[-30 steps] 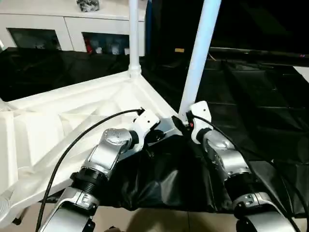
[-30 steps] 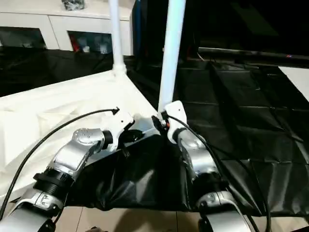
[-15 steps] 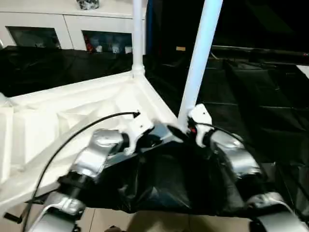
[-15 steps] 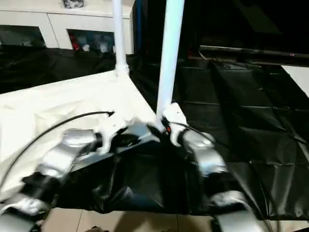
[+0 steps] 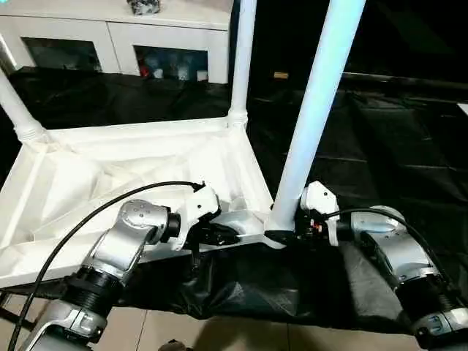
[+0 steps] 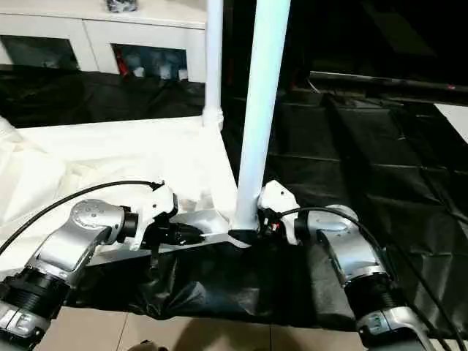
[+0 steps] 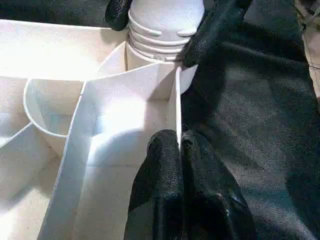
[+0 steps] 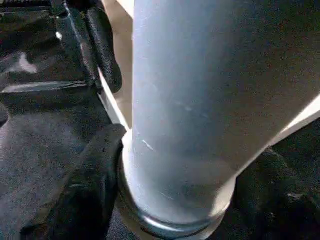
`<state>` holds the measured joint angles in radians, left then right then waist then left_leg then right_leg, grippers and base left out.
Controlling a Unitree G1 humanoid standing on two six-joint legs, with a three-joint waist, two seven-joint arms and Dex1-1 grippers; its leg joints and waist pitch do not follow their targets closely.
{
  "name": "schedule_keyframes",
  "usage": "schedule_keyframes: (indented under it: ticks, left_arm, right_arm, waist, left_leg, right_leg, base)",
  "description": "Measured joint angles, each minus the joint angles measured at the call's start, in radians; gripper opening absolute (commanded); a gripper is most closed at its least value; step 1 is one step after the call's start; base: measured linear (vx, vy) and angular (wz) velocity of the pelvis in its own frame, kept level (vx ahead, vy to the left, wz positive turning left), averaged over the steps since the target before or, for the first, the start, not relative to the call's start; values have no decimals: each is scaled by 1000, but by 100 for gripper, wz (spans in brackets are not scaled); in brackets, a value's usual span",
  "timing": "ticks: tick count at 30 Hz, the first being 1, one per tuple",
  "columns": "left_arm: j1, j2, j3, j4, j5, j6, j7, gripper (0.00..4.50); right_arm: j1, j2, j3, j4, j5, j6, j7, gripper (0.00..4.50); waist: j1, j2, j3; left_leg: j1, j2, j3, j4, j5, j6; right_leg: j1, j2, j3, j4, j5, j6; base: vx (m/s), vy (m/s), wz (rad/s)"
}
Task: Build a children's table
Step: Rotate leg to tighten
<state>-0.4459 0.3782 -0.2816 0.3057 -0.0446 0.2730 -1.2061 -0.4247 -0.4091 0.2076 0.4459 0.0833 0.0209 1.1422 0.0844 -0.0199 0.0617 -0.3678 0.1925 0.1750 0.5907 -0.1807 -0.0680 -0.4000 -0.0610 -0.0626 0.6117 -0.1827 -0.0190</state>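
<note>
The children's table lies upside down, its white ribbed top [image 5: 110, 157] facing me. Three white legs stand in corner sockets: the near one [image 5: 314, 117], a far one [image 5: 241, 58] and one at the left [image 5: 18, 110]. My left gripper [image 5: 219, 235] is shut on the thin near rim [image 7: 177, 100] of the top, close to the near leg's socket. My right gripper [image 5: 281, 235] grips the flared base of the near leg, with one black finger [image 8: 95, 185] on each side of the tube.
Black sheeting [image 5: 380, 131] covers the floor around and under the table. A white cabinet with glass doors [image 5: 110, 36] stands at the back. Bare tiles [image 5: 241, 336] show at the near edge. A black cable [image 5: 88, 219] arcs over my left forearm.
The table has turned, bringing the left leg into view. My right forearm has swung lower and outward, still at the near leg's base. The left gripper stays on the rim.
</note>
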Motion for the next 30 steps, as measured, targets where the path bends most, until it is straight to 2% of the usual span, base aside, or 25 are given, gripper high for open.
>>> schedule_keyframes:
  ticks: [13,17,18,24,28,29,30]
  left_arm:
    - [8,-3,-3,-11,8,0,20,0]
    - [-20,-71,23,40,53,10,166,0]
    - [-35,-106,31,69,73,13,230,0]
    - [-85,-200,47,132,109,58,399,0]
    - [-101,-243,46,150,134,63,465,0]
    - [-102,-244,46,150,135,63,467,0]
    - [-103,-244,46,150,135,61,467,0]
  right_arm:
    - [32,23,-16,-36,9,43,-23,272]
    - [0,129,-80,56,-19,50,-249,272]
    - [-24,175,-102,98,-34,56,-355,272]
    - [-92,316,-184,202,-45,82,-678,272]
    - [-125,355,-210,243,-56,77,-796,272]
    - [-126,358,-212,247,-56,72,-800,328]
    - [-128,358,-213,253,-56,61,-799,328]
  waist:
    - [4,-2,0]
    - [-2,-3,0]
    - [-7,-4,0]
    - [-27,-5,0]
    - [-27,-5,0]
    - [-26,-5,0]
    - [-25,-5,0]
  left_leg:
    - [0,0,0,0,0,0]
    - [2,0,0,1,0,0]
    - [2,0,0,1,0,0]
    - [2,0,0,1,0,0]
    - [1,-1,0,1,0,0]
    - [1,0,0,1,0,0]
    - [1,0,0,0,0,0]
  right_leg:
    - [1,0,0,0,0,0]
    - [1,0,0,0,-2,3]
    - [1,0,0,0,-2,3]
    - [1,-1,-1,-1,-2,3]
    - [1,-1,0,-1,-1,3]
    - [1,-1,0,-1,-1,3]
    - [1,-1,-1,0,-1,2]
  base:
    - [0,0,0]
    - [0,0,0]
    - [0,0,0]
    - [0,0,0]
    - [0,0,0]
    - [0,0,0]
    - [0,0,0]
